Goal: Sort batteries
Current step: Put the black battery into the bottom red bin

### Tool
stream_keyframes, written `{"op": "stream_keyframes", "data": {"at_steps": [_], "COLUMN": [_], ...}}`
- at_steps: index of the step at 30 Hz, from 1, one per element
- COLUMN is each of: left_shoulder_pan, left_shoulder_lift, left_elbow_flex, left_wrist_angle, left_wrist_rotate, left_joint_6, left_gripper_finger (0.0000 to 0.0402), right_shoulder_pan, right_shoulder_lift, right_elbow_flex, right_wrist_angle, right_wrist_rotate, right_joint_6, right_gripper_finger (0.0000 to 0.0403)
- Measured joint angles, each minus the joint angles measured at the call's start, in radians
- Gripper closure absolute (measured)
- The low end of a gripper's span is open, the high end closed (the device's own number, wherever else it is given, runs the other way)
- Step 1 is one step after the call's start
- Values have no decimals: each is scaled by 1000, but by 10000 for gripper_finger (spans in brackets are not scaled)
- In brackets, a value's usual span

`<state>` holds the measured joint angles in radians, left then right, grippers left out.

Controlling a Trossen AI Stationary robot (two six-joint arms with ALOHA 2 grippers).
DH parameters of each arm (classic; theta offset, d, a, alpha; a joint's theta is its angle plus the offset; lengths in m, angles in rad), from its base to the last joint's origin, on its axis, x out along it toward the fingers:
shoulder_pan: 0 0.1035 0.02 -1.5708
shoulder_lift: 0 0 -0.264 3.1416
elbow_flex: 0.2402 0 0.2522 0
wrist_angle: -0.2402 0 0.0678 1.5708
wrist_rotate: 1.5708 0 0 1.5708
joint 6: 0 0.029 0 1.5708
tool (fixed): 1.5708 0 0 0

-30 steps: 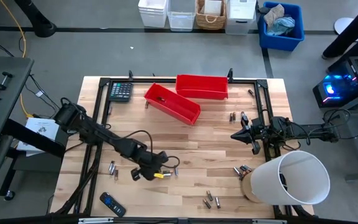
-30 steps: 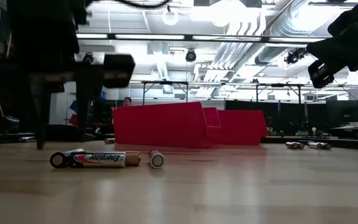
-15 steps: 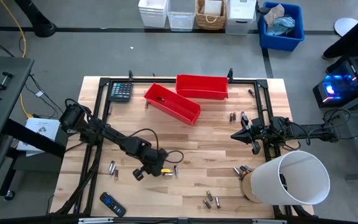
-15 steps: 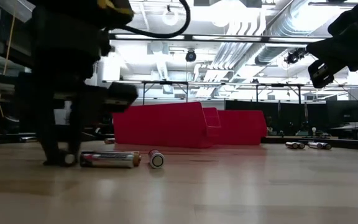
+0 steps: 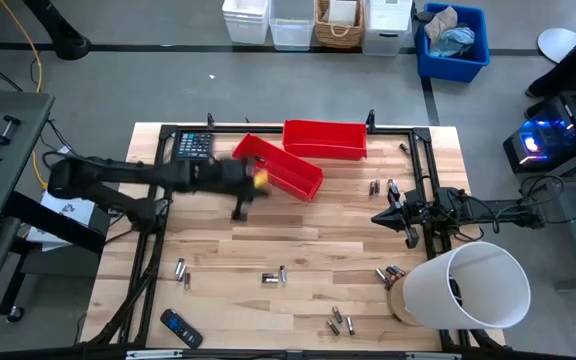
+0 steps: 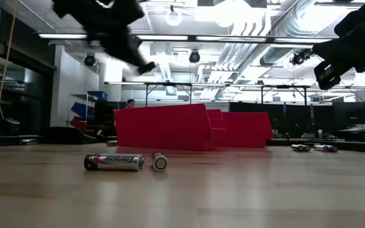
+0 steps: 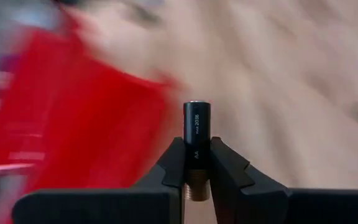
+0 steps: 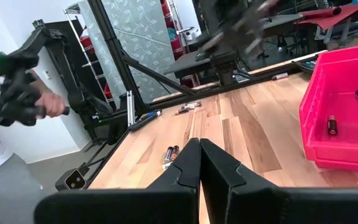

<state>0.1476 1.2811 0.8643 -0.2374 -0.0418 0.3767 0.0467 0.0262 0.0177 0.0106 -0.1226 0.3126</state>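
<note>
My left gripper (image 5: 240,195) hangs blurred above the table beside the tilted red bin (image 5: 278,167) and is shut on a dark AA battery (image 7: 197,127). In the low view the left gripper (image 6: 128,38) is high above two batteries (image 6: 114,162) that lie on their sides on the wood. More batteries lie scattered: near the table's middle (image 5: 272,277), at the left (image 5: 181,270), near the front edge (image 5: 338,320) and at the right (image 5: 388,272). My right gripper (image 5: 383,217) waits shut at the table's right, raised off the wood (image 8: 199,146). My left gripper pinches the AA battery between its two fingers (image 7: 173,165), on the half nearer its gold-coloured end (image 7: 194,190). The battery lies along the fingers, and its dark free end (image 7: 197,106) sticks out past the fingertips. It is lifted clear of the table.
A second red bin (image 5: 325,139) sits at the far edge; two batteries (image 8: 332,124) lie in a bin in the right wrist view. Calculator (image 5: 194,146) far left, remote (image 5: 181,328) near left, large white cylinder (image 5: 473,287) near right. A person's hand (image 8: 23,93) holds a controller beyond the table.
My left gripper came down on the leftmost battery of the group near the table's middle, took hold of it and lifted it clear. It then swung fast up and toward the far edge, to the tilted red bin. The other two batteries stayed put.
</note>
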Motion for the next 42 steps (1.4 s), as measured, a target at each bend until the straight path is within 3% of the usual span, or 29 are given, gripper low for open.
{"op": "stream_keyframes", "data": {"at_steps": [4,7,16,20,24,27,31,35,42], "left_shoulder_pan": [161,218,194,170,114,28,-109,-249,-338], "left_shoulder_lift": [51,126,237,174,73,24,19,139,513], "left_elbow_flex": [9,35,187,279,273,238,150,113,393], "left_wrist_angle": [160,152,-83,-191,-129,-62,170,433,277], "left_wrist_rotate": [-6,-8,-21,111,265,270,250,166,141], "left_joint_6": [0,-14,-71,-165,-308,-375,-542,-586,-423], "left_gripper_finger": [372,367,249,229,229,232,232,232,232], "right_shoulder_pan": [0,0,0,0,0,0,0,0,0], "right_shoulder_lift": [0,2,1,1,1,1,1,1,1], "right_elbow_flex": [0,0,0,0,0,0,0,0,0], "right_wrist_angle": [0,0,0,0,0,0,0,0,0], "right_wrist_rotate": [0,0,0,0,0,0,0,0,0], "right_joint_6": [0,0,0,0,0,0,0,0,0], "right_gripper_finger": [402,402,402,402,402,402,402,402,402]}}
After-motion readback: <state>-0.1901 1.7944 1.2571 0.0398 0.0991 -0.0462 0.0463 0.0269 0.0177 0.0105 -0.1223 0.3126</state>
